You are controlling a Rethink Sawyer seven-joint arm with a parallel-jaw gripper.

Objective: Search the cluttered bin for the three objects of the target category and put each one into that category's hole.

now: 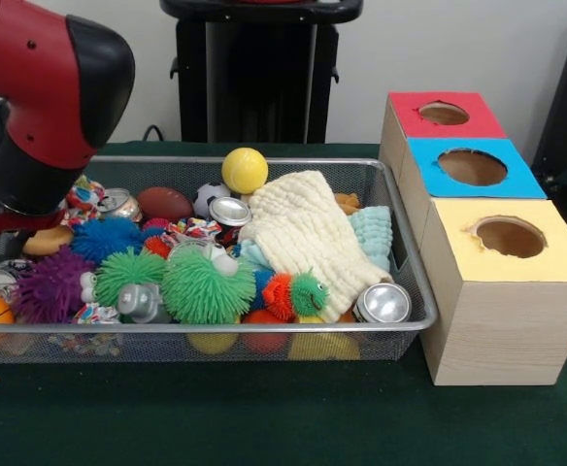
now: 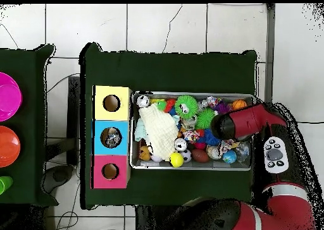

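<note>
Silver drink cans lay scattered through the wire-mesh bin, several half buried under spiky rubber balls and a cream knitted cloth. The red and black arm hung over the bin's end; its jaws were hidden, so their state could not be told. Grasping blind risked snagging cloth. Red, blue and yellow-topped wooden boxes stood on dark green felt over white floor tiles.
</note>
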